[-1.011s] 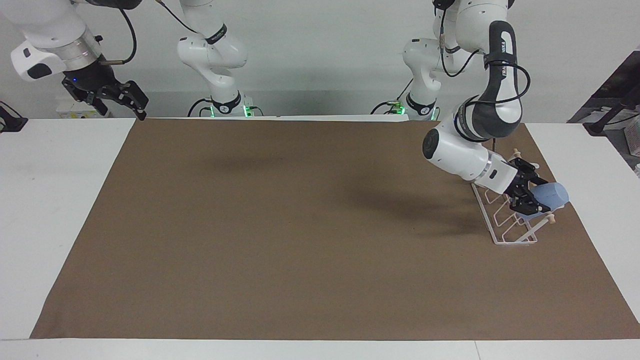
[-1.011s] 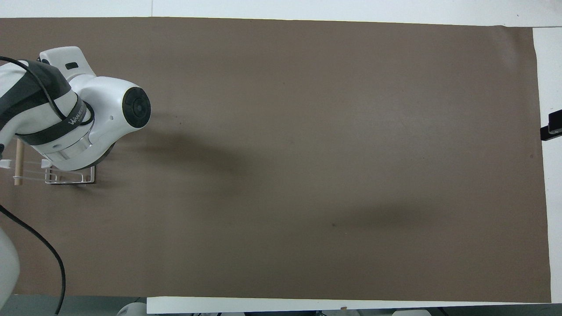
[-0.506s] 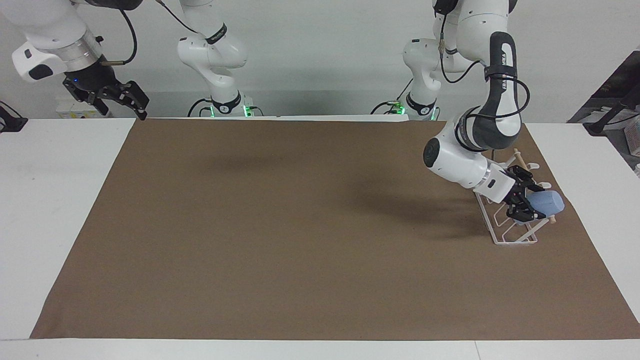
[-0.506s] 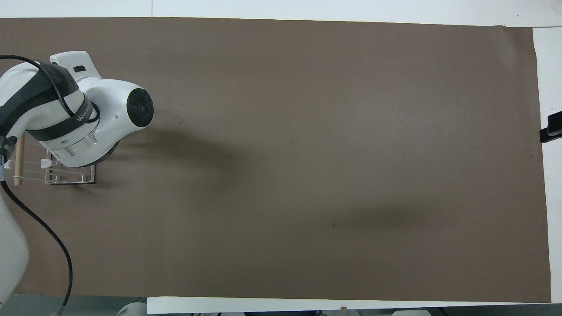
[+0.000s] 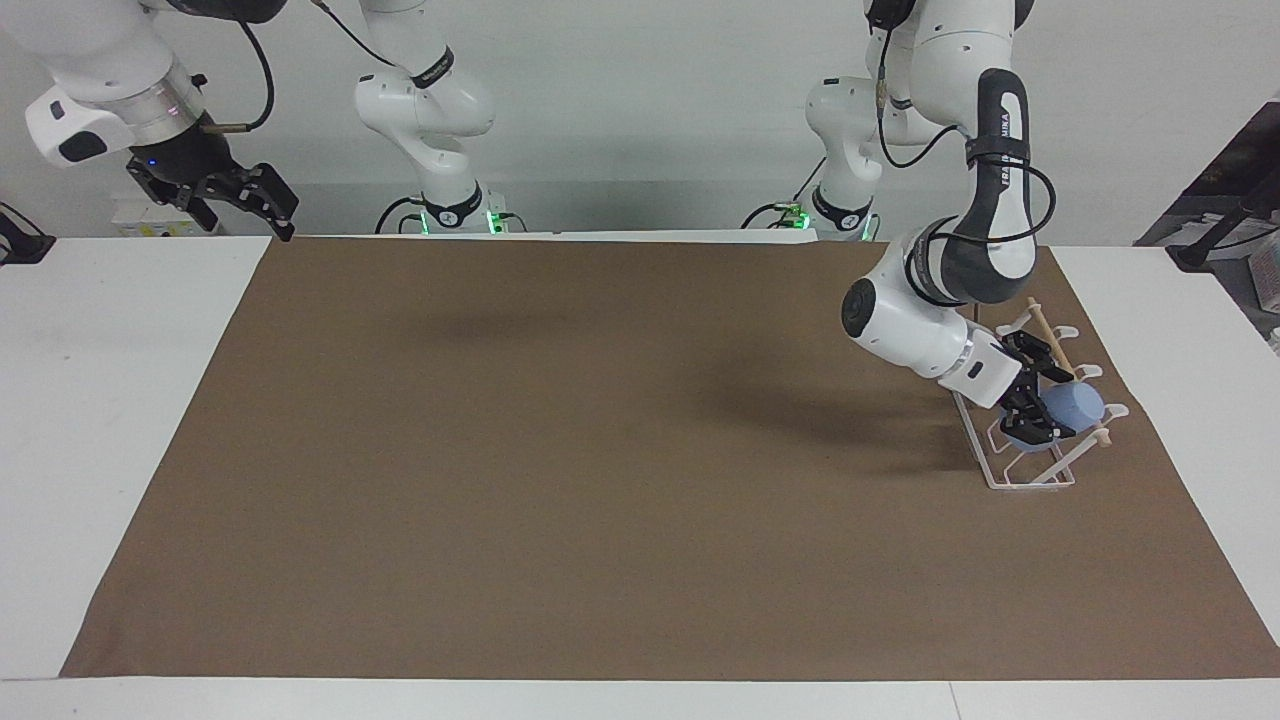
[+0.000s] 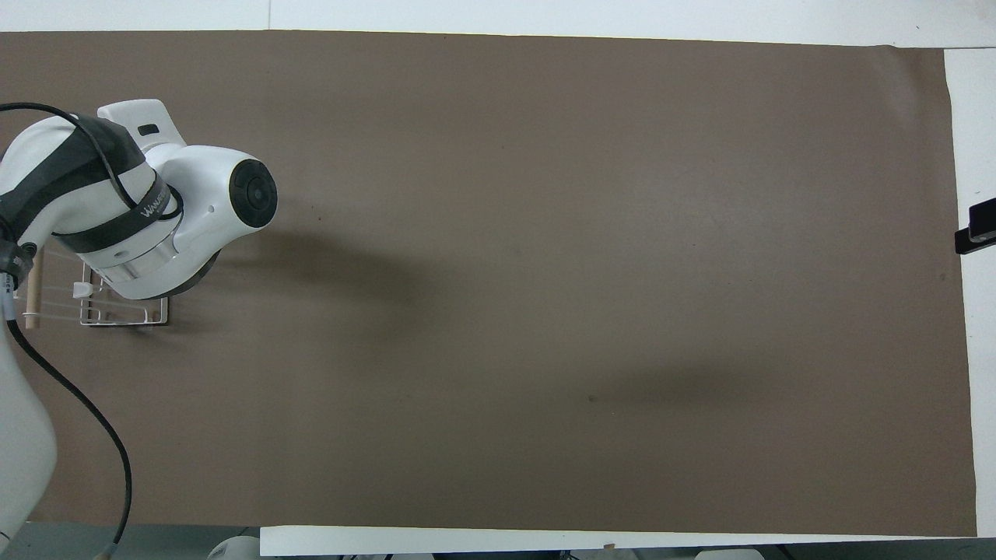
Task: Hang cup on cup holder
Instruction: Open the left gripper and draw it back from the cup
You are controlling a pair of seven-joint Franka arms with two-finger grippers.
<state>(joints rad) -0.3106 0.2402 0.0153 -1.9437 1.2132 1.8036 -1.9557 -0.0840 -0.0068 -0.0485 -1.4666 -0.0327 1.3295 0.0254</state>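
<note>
My left gripper [image 5: 1036,408] is opening around the light-blue cup [image 5: 1078,404], which is tilted, low against the slanted prongs of the white wire cup holder [image 5: 1028,474], beside its wooden rod [image 5: 1042,328]. I cannot tell whether a prong is inside the cup. In the overhead view the left arm hides the cup and the gripper; only part of the cup holder [image 6: 124,316] and its rod [image 6: 33,289] show. My right gripper [image 5: 240,205] waits open and empty, raised over the table's edge at the right arm's end.
A brown mat [image 5: 600,450] covers most of the white table [image 5: 110,330]. The cup holder stands on the mat at the left arm's end. A small black fixture [image 5: 20,245] sits on the table's edge at the right arm's end.
My left gripper has lowered the cup and drawn it in toward the cup holder's prongs, below the rod's end. The right arm has barely moved.
</note>
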